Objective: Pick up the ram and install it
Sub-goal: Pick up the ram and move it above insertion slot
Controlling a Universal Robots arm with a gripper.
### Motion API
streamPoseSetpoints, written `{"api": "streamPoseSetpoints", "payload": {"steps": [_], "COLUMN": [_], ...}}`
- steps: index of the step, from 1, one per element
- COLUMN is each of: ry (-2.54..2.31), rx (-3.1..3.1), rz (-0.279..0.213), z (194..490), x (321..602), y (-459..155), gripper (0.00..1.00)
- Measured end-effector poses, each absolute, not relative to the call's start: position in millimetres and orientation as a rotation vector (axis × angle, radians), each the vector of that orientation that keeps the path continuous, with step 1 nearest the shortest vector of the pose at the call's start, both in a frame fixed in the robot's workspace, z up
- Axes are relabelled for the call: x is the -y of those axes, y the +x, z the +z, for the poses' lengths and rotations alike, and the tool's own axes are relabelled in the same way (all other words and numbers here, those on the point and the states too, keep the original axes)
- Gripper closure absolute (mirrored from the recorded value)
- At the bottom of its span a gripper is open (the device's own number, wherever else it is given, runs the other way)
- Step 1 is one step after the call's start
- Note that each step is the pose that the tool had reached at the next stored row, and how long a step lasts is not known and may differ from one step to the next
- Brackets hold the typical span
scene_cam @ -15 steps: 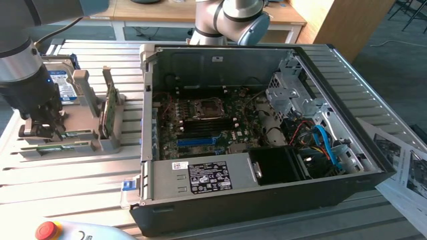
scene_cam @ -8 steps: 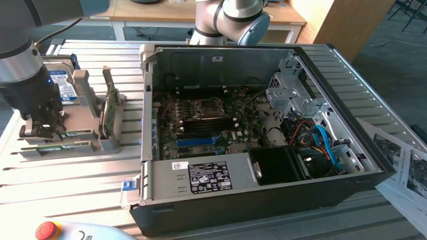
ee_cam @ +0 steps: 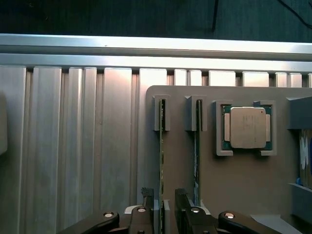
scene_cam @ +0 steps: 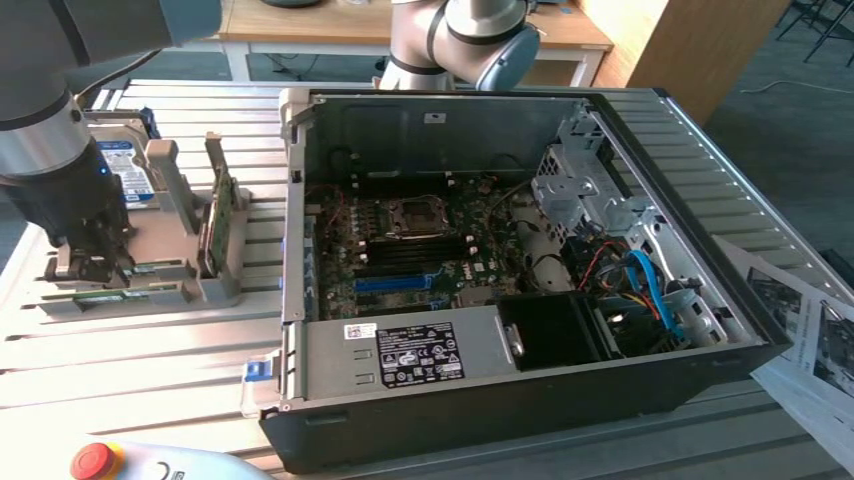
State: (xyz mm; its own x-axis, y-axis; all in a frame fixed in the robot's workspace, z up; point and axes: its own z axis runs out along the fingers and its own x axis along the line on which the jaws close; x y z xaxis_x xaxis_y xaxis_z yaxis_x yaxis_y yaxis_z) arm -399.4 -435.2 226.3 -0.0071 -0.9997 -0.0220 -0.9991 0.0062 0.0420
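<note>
Setting. A work table (scene_cam: 160, 340) of ribbed, silvery metal slats fills the foreground; its slats (ee_cam: 73, 146) catch a bright, even light and show soft reflections. Behind it stands a wooden desk (scene_cam: 334, 25) on white legs (scene_cam: 238, 62). At the exterior view's right, a tall panel of light wood (scene_cam: 694, 50) rises beside the table. The floor (scene_cam: 787, 110) is dark grey-blue, with a pale cable (scene_cam: 801, 88) lying across it. Beyond the table's edge the floor (ee_cam: 122, 17) appears nearly black.

i count two ram sticks (ee_cam: 161, 161), one cpu (ee_cam: 246, 127), one hard drive (scene_cam: 120, 165), one open pc case (scene_cam: 441, 420), one red button (scene_cam: 92, 459).
</note>
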Motion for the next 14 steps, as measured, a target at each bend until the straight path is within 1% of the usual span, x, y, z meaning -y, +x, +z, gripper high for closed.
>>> {"api": "streamPoseSetpoints", "payload": {"steps": [14], "ry": [2.203], "rx": [2.218], "rz": [-0.071], "z": [211], "x": [435], "y": [-399], "gripper": [0.69]}}
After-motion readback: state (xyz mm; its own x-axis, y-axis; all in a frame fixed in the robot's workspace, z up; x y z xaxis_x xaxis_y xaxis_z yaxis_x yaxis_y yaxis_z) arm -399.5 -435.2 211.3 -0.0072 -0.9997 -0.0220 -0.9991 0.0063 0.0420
